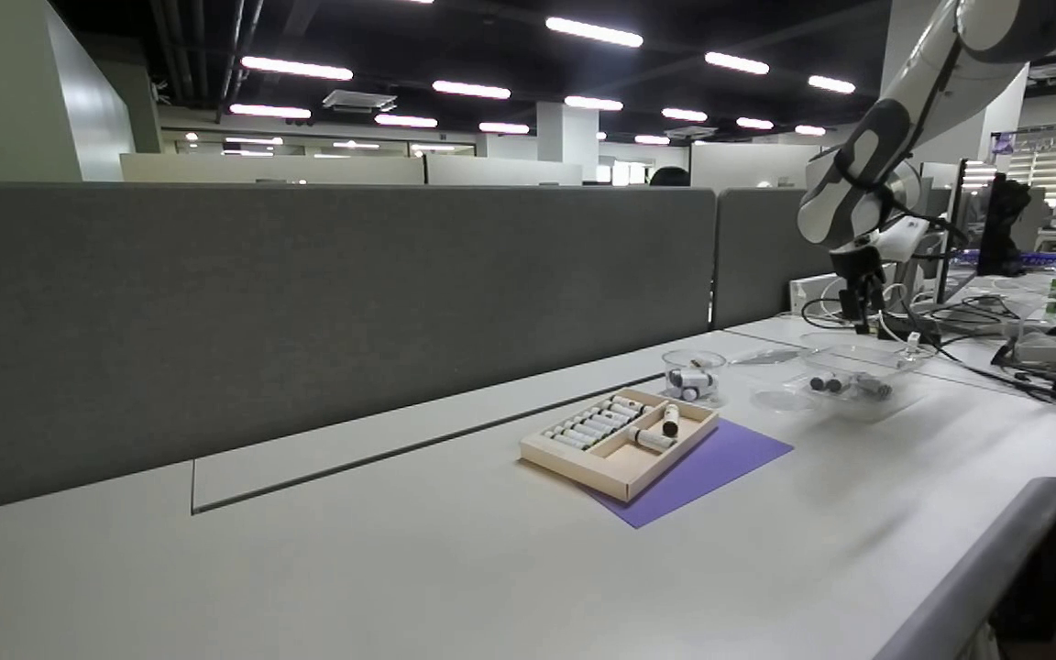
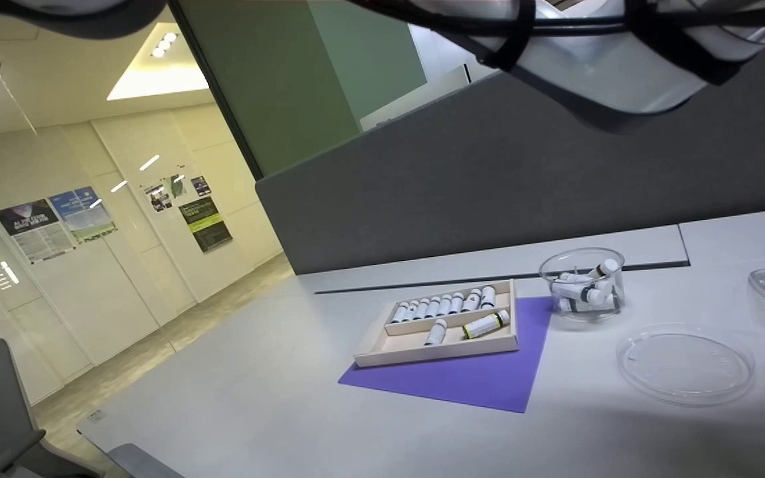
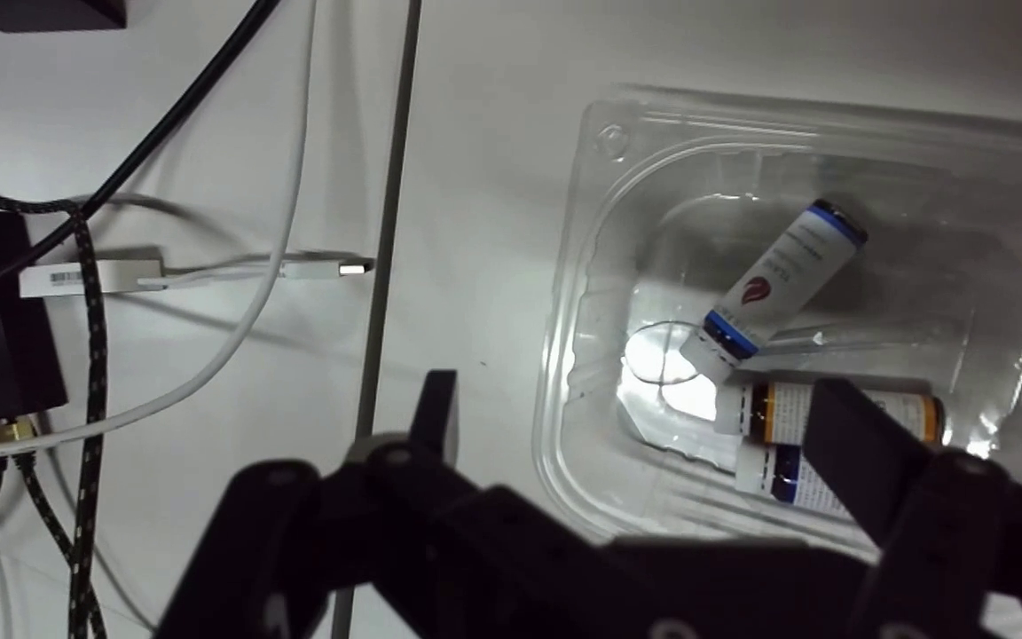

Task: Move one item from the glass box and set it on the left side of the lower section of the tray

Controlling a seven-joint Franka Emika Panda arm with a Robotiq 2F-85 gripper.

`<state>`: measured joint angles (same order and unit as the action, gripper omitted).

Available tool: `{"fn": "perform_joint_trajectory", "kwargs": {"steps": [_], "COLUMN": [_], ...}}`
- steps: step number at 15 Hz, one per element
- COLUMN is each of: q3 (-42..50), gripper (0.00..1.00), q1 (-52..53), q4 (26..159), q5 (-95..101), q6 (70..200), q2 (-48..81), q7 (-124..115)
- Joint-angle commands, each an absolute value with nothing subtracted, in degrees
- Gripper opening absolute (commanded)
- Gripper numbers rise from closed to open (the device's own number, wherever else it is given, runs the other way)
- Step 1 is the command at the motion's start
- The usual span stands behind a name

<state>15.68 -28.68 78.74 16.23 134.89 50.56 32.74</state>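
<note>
The black fingers [image 3: 857, 453] stand wide apart, holding nothing. Below them lies a low clear rectangular box [image 3: 577, 293], partly hidden by one finger. In it, a blue-banded white-labelled cylindrical vial [image 3: 782, 288] lies diagonally, its white cap aimed toward the gap between the fingers. A second blue-banded vial [image 3: 817, 486] and an orange-banded vial [image 3: 790, 410] lie nearly parallel, partly behind that finger, caps toward the other. The divided pale wooden tray [image 1: 574, 471] sits well apart from the fingers.

Blue-banded vial [image 3: 784, 277]: bears a red flame-like sign [image 3: 755, 289], blurred lettering
White adapter [image 3: 121, 275]: carries a barcode [image 3: 66, 278]
Posters [image 2: 34, 229] at far left: unreadable
</note>
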Motion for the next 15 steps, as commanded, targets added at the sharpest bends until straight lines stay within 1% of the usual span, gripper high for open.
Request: {"fn": "perform_joint_trajectory", "kwargs": {"steps": [1, 7, 15], "q3": [15.08, 15.02, 12.65], "gripper": [1.0, 1.0, 1.0], "q1": [-29.13, -29.12, -31.97], "q4": [78.25, 78.28, 79.82], "q5": [16.69, 16.68, 13.56], "q6": [134.59, 134.59, 143.27], "q2": [50.91, 50.93, 53.49], "q7": [32.56, 32.57, 32.66]}}
